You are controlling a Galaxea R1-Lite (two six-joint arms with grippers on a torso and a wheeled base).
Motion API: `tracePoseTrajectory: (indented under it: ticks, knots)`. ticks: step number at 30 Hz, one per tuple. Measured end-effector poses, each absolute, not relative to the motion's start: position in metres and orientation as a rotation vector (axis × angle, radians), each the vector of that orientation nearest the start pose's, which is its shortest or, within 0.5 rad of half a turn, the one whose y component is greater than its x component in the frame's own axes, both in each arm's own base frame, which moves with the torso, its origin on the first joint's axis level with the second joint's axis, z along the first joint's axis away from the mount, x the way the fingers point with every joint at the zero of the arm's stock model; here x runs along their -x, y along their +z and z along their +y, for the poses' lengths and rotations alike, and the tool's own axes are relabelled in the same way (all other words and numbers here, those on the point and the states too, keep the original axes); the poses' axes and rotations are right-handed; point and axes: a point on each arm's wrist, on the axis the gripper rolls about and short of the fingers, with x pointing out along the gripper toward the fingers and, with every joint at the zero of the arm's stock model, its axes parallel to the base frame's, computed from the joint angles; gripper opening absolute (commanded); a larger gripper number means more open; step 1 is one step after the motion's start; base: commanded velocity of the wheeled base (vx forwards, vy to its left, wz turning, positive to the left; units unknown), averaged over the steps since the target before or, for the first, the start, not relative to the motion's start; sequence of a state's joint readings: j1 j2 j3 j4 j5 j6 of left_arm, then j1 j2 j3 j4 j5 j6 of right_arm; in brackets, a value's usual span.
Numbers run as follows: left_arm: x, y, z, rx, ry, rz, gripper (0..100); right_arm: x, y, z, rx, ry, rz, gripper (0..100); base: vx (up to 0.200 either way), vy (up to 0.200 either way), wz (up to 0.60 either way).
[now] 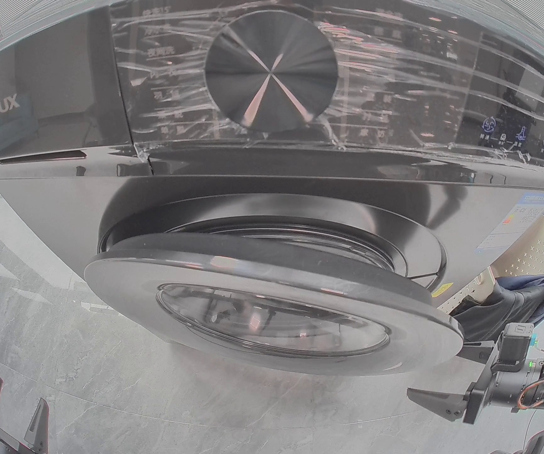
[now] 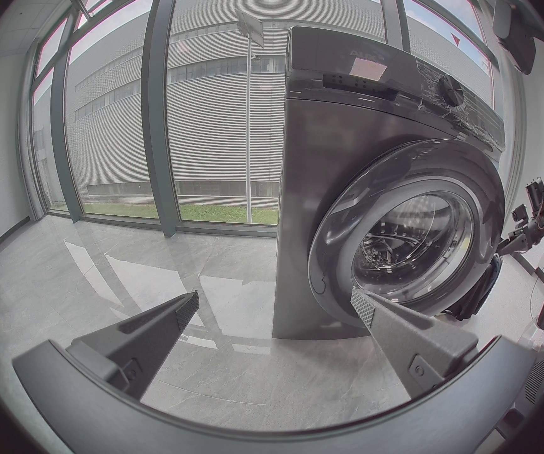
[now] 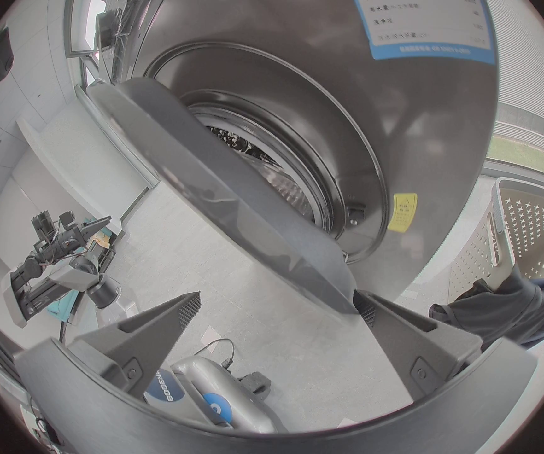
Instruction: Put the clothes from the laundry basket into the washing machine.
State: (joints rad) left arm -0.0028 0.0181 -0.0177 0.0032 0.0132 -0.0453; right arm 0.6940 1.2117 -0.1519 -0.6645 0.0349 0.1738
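Observation:
The dark grey washing machine [image 1: 57, 197] faces me with its round glass door [image 1: 272, 323] swung partly open, so the drum opening [image 3: 265, 165] shows behind it. My right gripper [image 1: 455, 379] hangs open just below the door's free edge, and in the right wrist view the door rim [image 3: 234, 203] ends close to one fingertip. To the right of the machine a beige laundry basket [image 3: 527, 222] holds dark clothes [image 3: 511, 313] that drape over its rim. My left gripper [image 1: 14, 411] sits low on the left, open and holding nothing, well back from the washing machine [image 2: 347, 159].
Grey tiled floor [image 1: 158, 398] spreads in front of the machine. Tall windows [image 2: 158, 108] stand behind the machine's left side. A control dial [image 1: 270, 70] sits on the top panel. The basket [image 1: 540, 250] stands a little apart from the machine's right side.

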Motion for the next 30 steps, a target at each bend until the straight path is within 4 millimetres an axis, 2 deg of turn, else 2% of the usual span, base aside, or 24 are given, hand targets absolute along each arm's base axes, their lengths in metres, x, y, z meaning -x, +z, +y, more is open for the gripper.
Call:
tracePoseTrajectory:
  ticks: [2,6,8,18,23,30]
  knots:
    - [0.023,0.081,0.000,0.045,0.010,0.003,100,-0.103,0.123,0.087,-0.033,0.694,0.451,100,0.000,0.000,0.00]
    - [0.023,0.080,0.000,0.045,0.011,0.003,100,-0.100,0.124,0.084,-0.041,0.696,0.436,100,-0.200,0.000,0.00]
    - [0.023,0.081,0.000,0.045,0.010,0.003,100,-0.102,0.127,0.085,-0.046,0.689,0.421,100,-0.200,0.000,0.00]
    - [0.023,0.080,0.000,0.045,0.010,0.003,100,-0.121,0.140,0.096,-0.056,0.674,0.398,100,0.000,0.000,0.00]
    - [0.023,0.080,0.000,0.045,0.011,0.003,100,-0.115,0.134,0.100,-0.038,0.711,0.427,100,0.000,0.000,0.00]
    - [0.023,0.080,0.000,0.045,0.010,0.003,100,-0.104,0.127,0.095,-0.033,0.737,0.449,100,0.000,0.000,0.00]
